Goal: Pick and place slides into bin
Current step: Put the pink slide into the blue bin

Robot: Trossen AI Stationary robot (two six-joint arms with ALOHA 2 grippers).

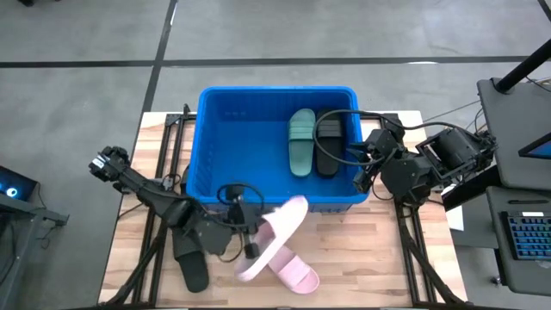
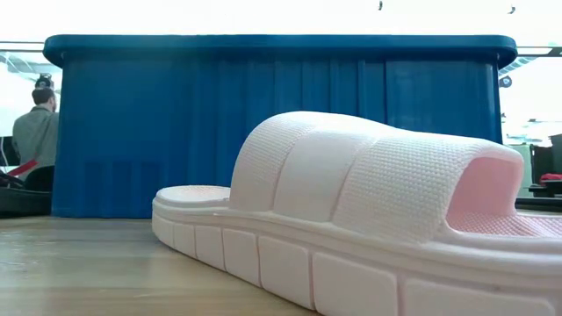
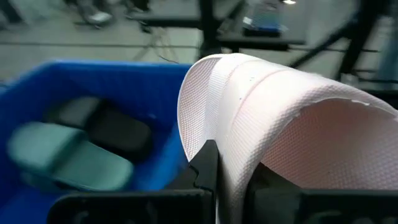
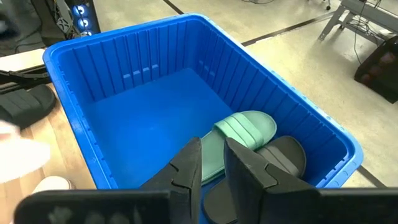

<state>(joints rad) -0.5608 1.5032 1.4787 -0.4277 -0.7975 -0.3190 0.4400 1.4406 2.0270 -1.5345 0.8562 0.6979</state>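
The blue bin (image 1: 201,138) stands at the middle of the table, with a green slide (image 1: 301,142) and a black slide (image 1: 329,146) lying side by side on its floor at the right. My left gripper (image 1: 252,237) hangs just in front of the bin's near wall, shut on a light pink slide (image 1: 275,232). A second pink slide (image 1: 297,274) lies sole down on the table below it and fills the low view (image 2: 351,211). Another black slide (image 1: 191,263) lies on the table at the left. My right gripper (image 1: 360,176) hovers over the bin's right wall, slightly open and holding nothing (image 4: 211,158). My left gripper pinches the pink slide's wide strap at its edge (image 3: 230,177). One finger (image 3: 205,168) is on the textured outer face and the other is under the arch. The fingers come from the table's left. The slide is lifted off the table and slants, one end toward the bin's near wall.
The bin's left half (image 4: 143,118) has a bare floor. Bare wood (image 1: 370,258) shows at the table's near right. Beyond the table, in the low view, a person (image 2: 35,132) sits at the left.
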